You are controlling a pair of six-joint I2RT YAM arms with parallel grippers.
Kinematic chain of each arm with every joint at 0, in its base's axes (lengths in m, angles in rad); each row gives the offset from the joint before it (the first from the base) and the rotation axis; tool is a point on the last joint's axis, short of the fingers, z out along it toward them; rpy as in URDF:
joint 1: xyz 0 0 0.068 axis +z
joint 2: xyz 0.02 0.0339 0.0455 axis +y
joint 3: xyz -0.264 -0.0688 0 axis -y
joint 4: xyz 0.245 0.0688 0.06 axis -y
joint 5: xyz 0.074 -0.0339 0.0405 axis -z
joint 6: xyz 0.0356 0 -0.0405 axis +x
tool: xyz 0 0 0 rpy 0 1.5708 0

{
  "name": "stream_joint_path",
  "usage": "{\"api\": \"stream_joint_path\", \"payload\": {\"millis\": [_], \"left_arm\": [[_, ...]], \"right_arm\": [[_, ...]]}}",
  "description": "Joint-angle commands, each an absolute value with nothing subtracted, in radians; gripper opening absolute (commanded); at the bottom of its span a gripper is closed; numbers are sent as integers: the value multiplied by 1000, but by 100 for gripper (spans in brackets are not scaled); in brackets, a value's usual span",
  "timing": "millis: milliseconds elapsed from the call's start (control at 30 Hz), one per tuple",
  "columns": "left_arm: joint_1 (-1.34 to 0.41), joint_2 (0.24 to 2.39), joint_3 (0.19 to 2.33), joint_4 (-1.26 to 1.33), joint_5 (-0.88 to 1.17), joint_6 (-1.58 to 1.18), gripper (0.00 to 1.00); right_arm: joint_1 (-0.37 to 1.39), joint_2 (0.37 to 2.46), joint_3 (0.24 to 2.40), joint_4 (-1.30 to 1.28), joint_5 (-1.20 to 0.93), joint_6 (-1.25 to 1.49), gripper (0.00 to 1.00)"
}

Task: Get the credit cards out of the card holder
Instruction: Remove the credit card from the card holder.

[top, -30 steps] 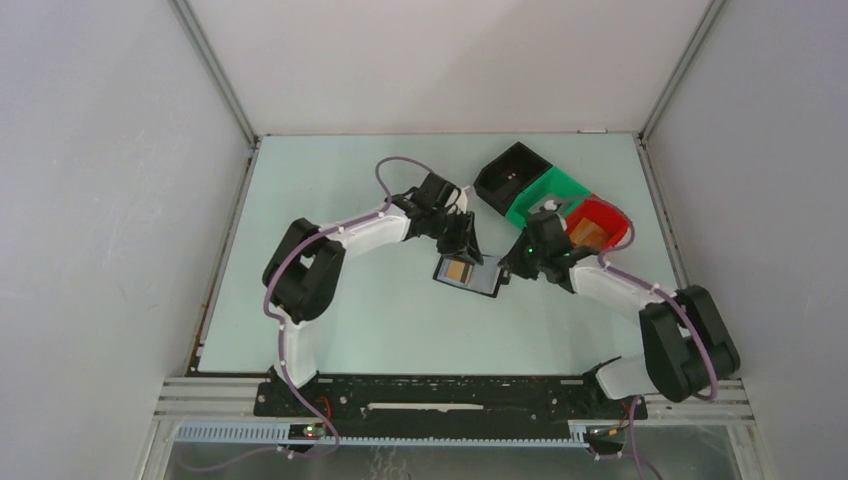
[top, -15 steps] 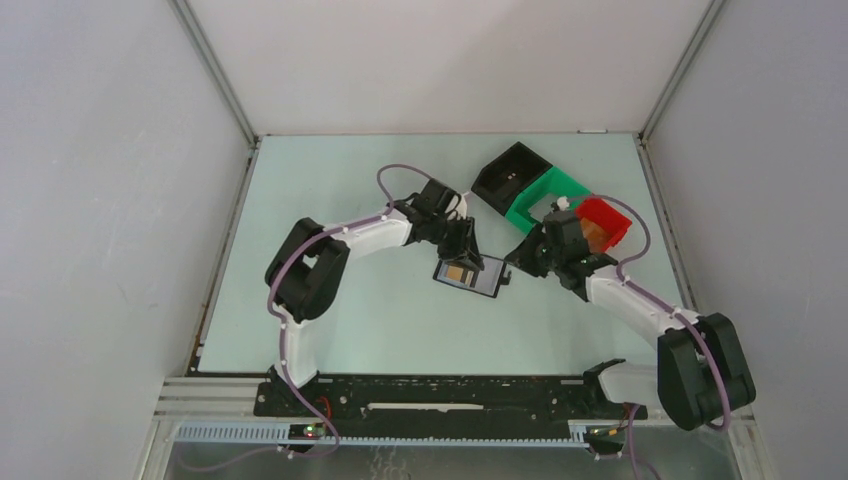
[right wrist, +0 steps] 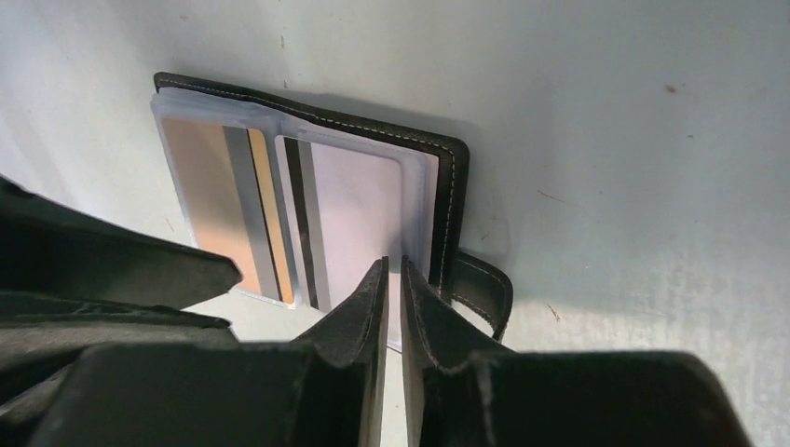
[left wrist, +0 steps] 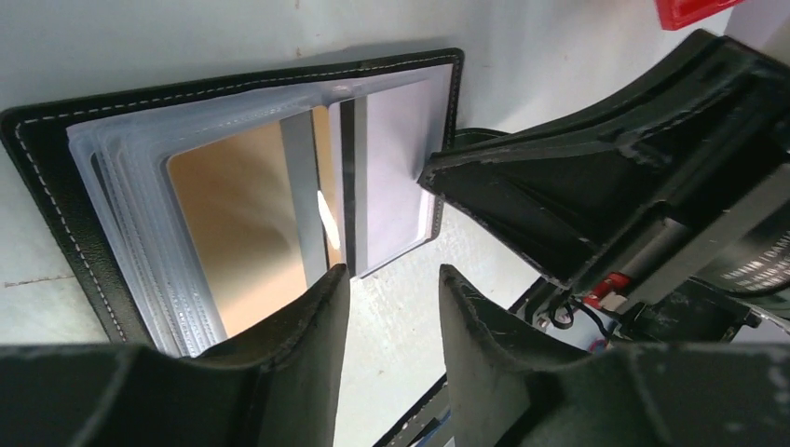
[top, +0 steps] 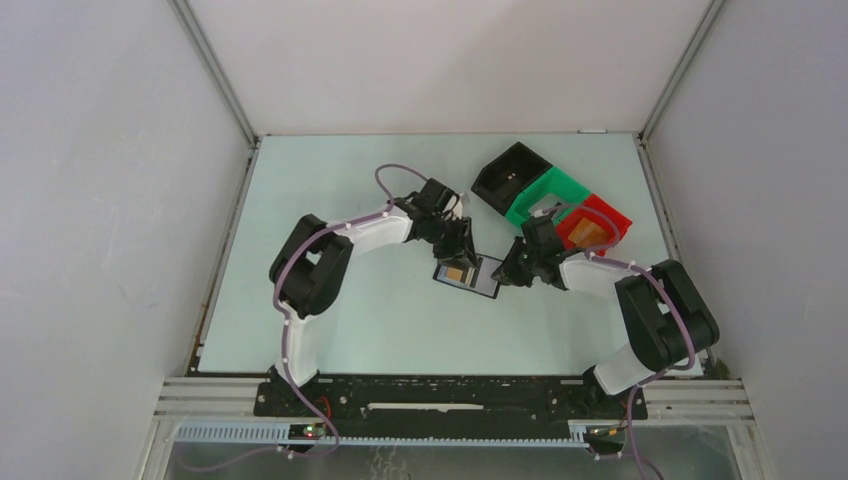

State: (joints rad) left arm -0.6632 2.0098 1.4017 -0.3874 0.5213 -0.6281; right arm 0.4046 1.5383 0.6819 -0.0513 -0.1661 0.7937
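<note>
The black card holder [top: 482, 273] [left wrist: 233, 82] [right wrist: 454, 186] lies open and flat on the table, its clear sleeves facing up. A pale grey credit card [left wrist: 396, 158] [right wrist: 359, 214] sits in the right sleeve, and an orange-tan piece [left wrist: 238, 223] [right wrist: 200, 186] in the left one. My left gripper [top: 463, 254] [left wrist: 391, 277] is open at the holder's near edge, with bare table between its fingers. My right gripper [top: 508, 274] [right wrist: 393, 267] [left wrist: 430, 175] is shut to a thin slit, its tips on the pale card by the closure tab [right wrist: 486, 289]. I see nothing pinched between them.
A black bin [top: 510, 172], a green bin [top: 548, 192] and a red bin [top: 600, 215] stand in a row at the back right, close behind my right arm. An orange-tan piece [top: 588, 232] lies in the red bin. Grey walls enclose the table.
My right arm's elbow swung outward, then folded in toward the bins, while its gripper tip stayed at the holder's right edge. The left gripper and the holder have hardly moved.
</note>
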Motion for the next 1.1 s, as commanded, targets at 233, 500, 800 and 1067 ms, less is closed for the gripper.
{"api": "stream_joint_path", "payload": {"millis": [233,500,800,1067], "left_arm": [[-680,2043,1467,-390,530,-619,49],[-710,2079,1518,-392,527,-629,49],[-709,2125,1565,-460,414,-585,53],[-708,2115,1556,-493,353,-551,53]], "right_arm": [[399,1542,706,-21,-133,798,17],[402,1577,706,-17,-138,805,17],[399,1581,696,-17,-133,805,17],[384,1575,672,-20,-124,799,17]]}}
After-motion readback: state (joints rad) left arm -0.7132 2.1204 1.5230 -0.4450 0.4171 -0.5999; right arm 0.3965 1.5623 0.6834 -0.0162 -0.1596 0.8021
